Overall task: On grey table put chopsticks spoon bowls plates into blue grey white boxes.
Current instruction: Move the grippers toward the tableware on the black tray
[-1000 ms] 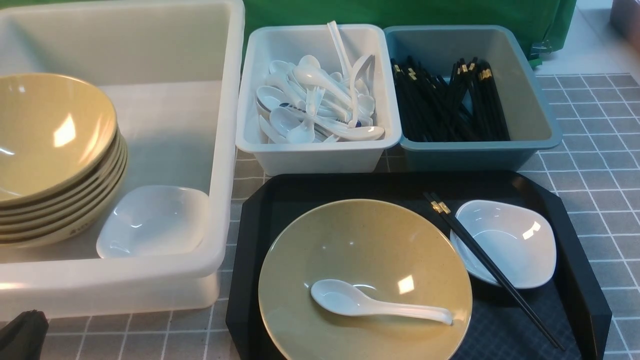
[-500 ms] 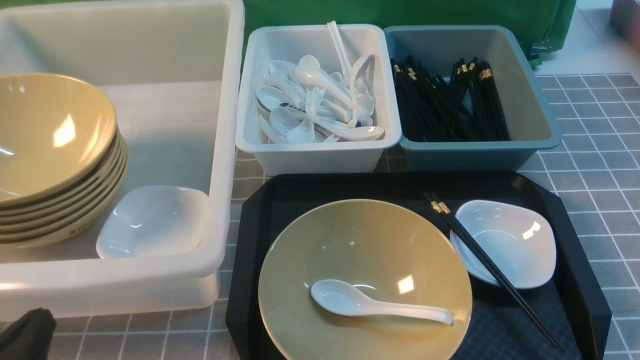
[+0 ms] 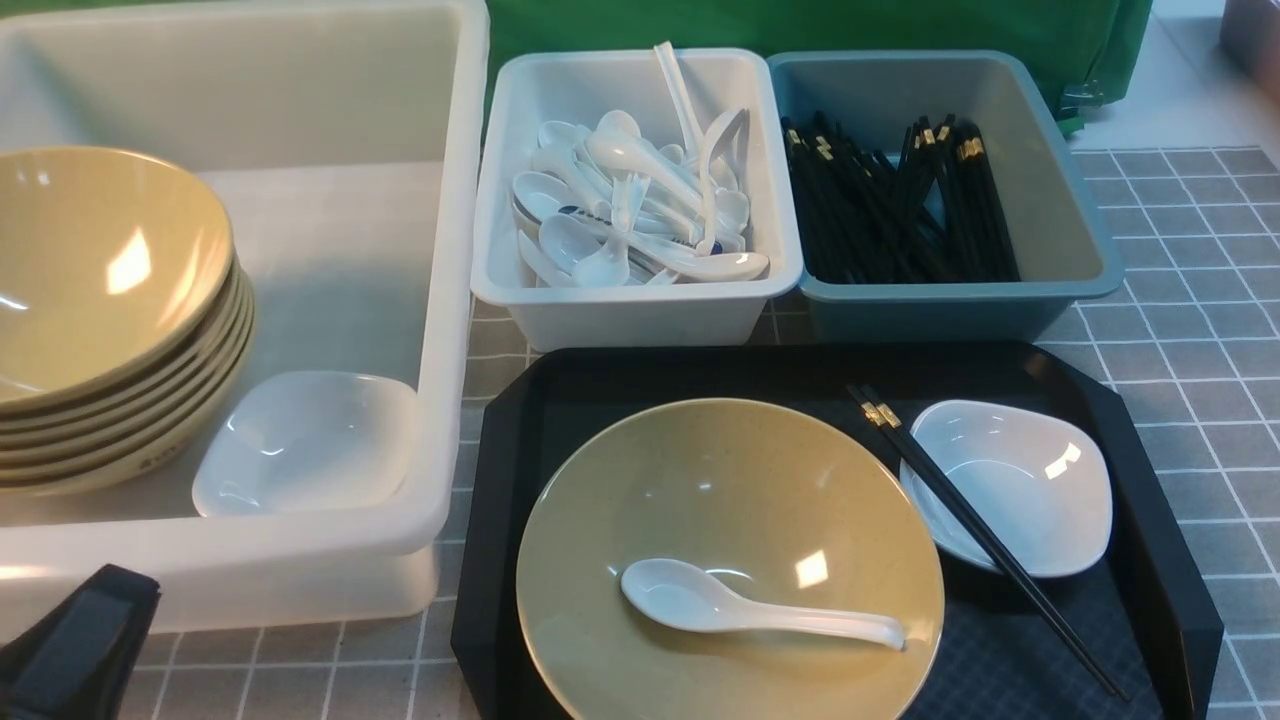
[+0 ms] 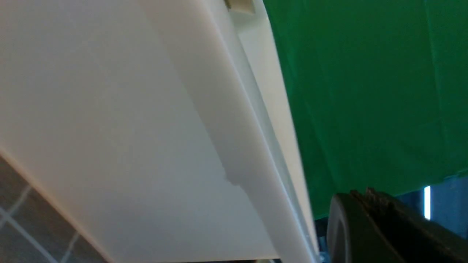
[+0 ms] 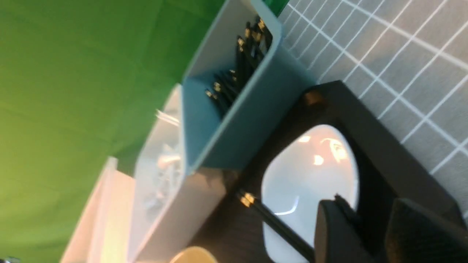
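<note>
Grey table, blk tray, spoon in tan bowl, chopsticks on plate

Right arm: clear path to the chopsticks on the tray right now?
Probably yes. The chopsticks lie uncovered on the black tray, resting across the rim of the white dish, nothing over them. The right gripper, jaws apart and empty, hovers just beside them in its wrist view.

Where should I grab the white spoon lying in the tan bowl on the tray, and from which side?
Take the spoon by its flat handle, midway, from above, jaws across its narrow width. The handle runs toward the robot's right up the slope of the bowl; the rounded scoop looks too wide to pinch.
</note>
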Robot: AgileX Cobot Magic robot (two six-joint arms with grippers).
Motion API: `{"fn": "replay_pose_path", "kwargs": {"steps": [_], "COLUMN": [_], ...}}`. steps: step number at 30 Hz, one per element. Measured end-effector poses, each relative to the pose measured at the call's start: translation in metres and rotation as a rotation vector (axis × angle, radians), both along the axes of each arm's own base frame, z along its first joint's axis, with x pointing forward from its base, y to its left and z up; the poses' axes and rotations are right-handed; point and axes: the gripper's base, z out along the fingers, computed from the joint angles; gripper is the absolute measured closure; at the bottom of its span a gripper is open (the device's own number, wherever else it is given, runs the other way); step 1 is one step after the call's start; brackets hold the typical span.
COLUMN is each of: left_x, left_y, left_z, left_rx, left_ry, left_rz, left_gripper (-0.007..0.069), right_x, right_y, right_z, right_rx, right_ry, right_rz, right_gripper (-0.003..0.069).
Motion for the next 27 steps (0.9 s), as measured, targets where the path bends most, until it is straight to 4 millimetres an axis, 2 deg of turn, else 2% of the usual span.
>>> {"fn": "replay_pose_path", "kwargs": {"steps": [6, 8, 10, 12, 14, 17, 18, 19, 20, 23, 24, 27], "left_x": [0.0, -0.001, -0.005, -0.011, -0.014, -0.003, -0.003, 0.007, 0.012, 0.028, 0.038, 0.058], "left_y": [-0.001, -0.003, -0.007, -0.01, -0.013, -0.016, -0.015, -0.014, -0.013, -0.009, -0.005, 0.001], "left_z": [0.0, 0.003, 0.021, 0.043, 0.068, 0.097, 0.102, 0.118, 0.125, 0.144, 0.154, 0.166], "left_rx": [-0.031, 0.023, 0.16, 0.296, 0.452, 0.661, 0.694, 0.813, 0.867, 1.005, 1.08, 1.19], "left_ry": [0.0, -0.008, -0.064, -0.132, -0.156, -0.058, -0.057, 0.026, 0.072, 0.222, 0.326, 0.483], "left_rz": [-0.009, -0.033, -0.084, -0.116, -0.15, -0.238, -0.237, -0.294, -0.325, -0.419, -0.483, -0.594], "left_gripper": [0.064, 0.064, 0.064, 0.064, 0.064, 0.064, 0.064, 0.064, 0.064, 0.064, 0.064, 0.064], "right_x": [0.0, 0.0, -0.001, -0.004, -0.007, 0.001, 0.003, 0.013, 0.021, 0.042, 0.056, 0.084], "right_y": [0.0, 0.0, 0.002, 0.003, 0.004, 0.007, 0.007, 0.009, 0.011, 0.015, 0.018, 0.023], "right_z": [0.0, 0.001, 0.009, 0.029, 0.058, 0.103, 0.108, 0.127, 0.139, 0.16, 0.169, 0.178], "right_rx": [-0.094, -0.118, -0.196, -0.297, -0.438, -0.672, -0.707, -0.834, -0.91, -1.035, -1.111, -1.181], "right_ry": [-0.009, -0.021, -0.046, -0.085, -0.113, -0.061, -0.047, 0.014, 0.065, 0.193, 0.297, 0.439], "right_rz": [0.019, 0.028, 0.065, 0.107, 0.158, 0.252, 0.267, 0.333, 0.384, 0.507, 0.615, 0.773], "right_gripper": [0.0421, 0.0421, 0.0426, 0.0453, 0.0512, 0.0606, 0.0615, 0.0624, 0.0626, 0.0626, 0.0626, 0.0626]}}
